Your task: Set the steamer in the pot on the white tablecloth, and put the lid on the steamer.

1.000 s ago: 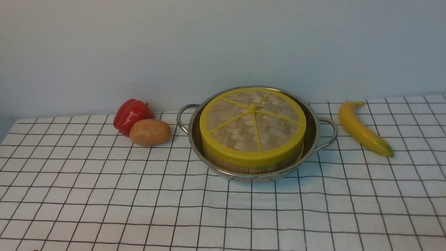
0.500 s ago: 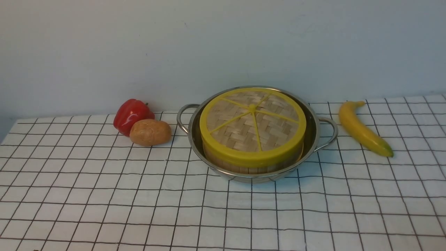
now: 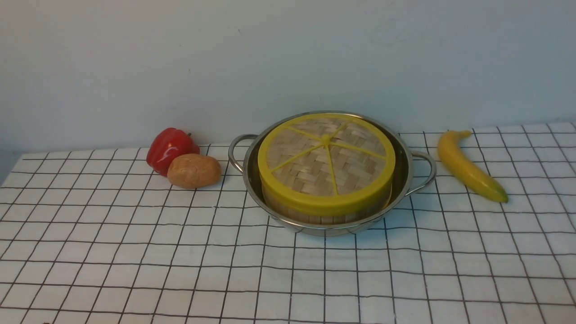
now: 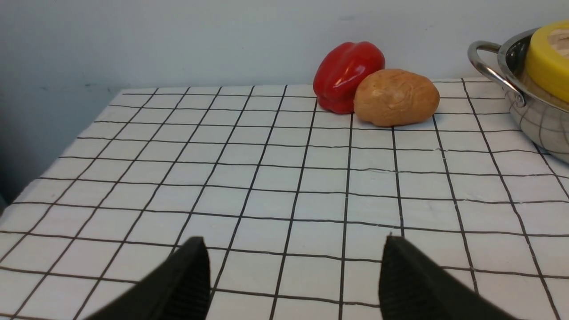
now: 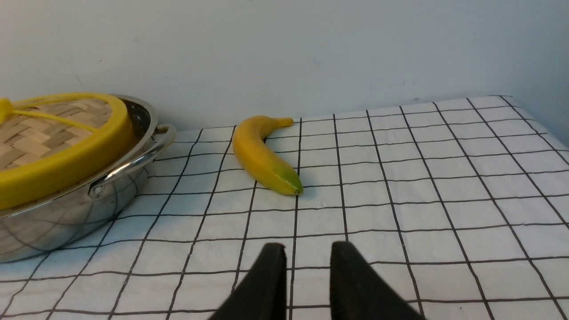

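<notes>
I am comparing the front view with a second ago and nothing on the table is moving: the lid (image 3: 326,164) is sitting flat on the steamer (image 3: 315,216), which is resting inside the pot (image 3: 328,173) on the white tablecloth (image 3: 135,261). To me that is reading as both steps done. The lid's yellow rim is looking level and centred, covering the basket all round. My left claw (image 4: 293,266) is hanging wide open over bare cloth, holding nothing. My right claw (image 5: 307,271) is showing a narrow gap, also empty, well apart from the pot and well short of the banana (image 5: 262,155).
</notes>
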Action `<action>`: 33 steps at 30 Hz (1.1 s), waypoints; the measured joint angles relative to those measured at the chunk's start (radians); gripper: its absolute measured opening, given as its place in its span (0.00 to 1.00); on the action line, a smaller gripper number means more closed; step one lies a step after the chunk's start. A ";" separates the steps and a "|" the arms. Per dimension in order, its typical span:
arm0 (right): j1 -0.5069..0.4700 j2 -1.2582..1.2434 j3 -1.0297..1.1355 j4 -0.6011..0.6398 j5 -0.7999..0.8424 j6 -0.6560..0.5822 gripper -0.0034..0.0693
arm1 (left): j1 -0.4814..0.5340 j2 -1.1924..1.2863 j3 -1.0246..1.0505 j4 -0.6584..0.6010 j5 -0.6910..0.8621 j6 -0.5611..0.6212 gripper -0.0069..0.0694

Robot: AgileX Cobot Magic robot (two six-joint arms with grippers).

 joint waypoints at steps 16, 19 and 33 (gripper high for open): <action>0.000 0.000 0.000 0.000 0.000 0.004 0.33 | 0.000 0.000 0.000 0.000 0.000 0.000 0.71; 0.000 0.000 0.000 0.000 0.000 0.004 0.34 | 0.000 0.000 0.000 0.000 0.000 0.000 0.71; 0.000 0.000 0.000 0.000 0.000 0.004 0.37 | 0.000 0.000 0.000 0.000 0.000 0.000 0.71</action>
